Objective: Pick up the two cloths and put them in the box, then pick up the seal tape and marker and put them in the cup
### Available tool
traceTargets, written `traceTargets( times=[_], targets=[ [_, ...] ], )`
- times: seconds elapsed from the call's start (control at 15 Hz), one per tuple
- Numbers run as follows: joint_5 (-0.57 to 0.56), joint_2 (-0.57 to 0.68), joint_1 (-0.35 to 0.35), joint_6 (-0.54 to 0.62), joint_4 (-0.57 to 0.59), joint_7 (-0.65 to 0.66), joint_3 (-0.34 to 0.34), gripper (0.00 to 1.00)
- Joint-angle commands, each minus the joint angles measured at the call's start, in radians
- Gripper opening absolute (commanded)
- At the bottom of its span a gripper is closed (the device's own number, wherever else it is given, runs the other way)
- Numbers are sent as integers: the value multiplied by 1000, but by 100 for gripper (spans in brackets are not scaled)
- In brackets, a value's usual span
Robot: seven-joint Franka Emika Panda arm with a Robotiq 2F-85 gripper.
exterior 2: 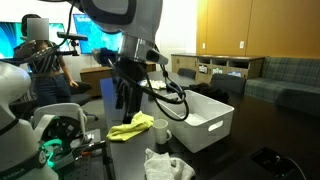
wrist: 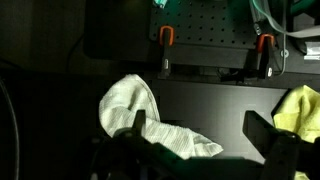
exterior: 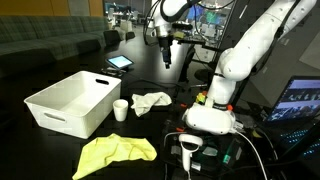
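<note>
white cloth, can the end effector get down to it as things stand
Probably yes: the end effector hangs open in the air, and the white cloth lies uncovered below, clear of the cup and box, with nothing visible in between.

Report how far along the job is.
Nothing looks done: the white box looks empty. The white cloth and yellow cloth lie on the table. The claw hangs open above them, holding nothing. Left: both cloths, then tape and marker into the cup; I cannot spot those two.
</note>
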Motion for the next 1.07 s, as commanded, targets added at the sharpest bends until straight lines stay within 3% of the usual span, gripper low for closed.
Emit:
traceTargets(
  times=[0.0,0.4,0.67,1.0],
  targets=[
    [21,148,20,127,0,10,24,100],
    [18,400,5,329,6,-25,29,100],
    [144,570,-29,434,62,-61,27,100],
    [338,732,-99,467,180,-59,51,100]
  ],
)
